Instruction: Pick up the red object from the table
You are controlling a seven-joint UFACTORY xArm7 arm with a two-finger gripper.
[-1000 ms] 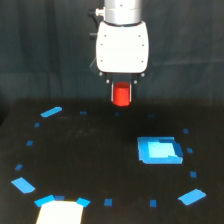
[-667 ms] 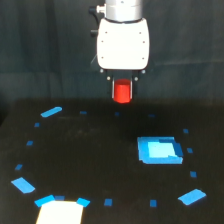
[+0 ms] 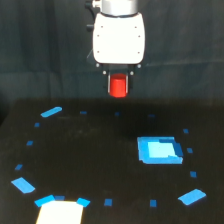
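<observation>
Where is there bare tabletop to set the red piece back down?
The widest bare patch on the table lies mid-ring, between the blue strip and the blue rectangle. The near edge is crowded by tape marks and a white patch. The gripper holds the red object aloft.

White-bodied pincer (image 3: 118, 86) pointing straight down, fingers clamped on the red object (image 3: 118, 88).

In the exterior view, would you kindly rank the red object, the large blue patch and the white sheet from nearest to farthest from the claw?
1. Red object: held in the claw.
2. Blue patch: on the table, lower right.
3. White sheet: bottom edge, lower left.
</observation>
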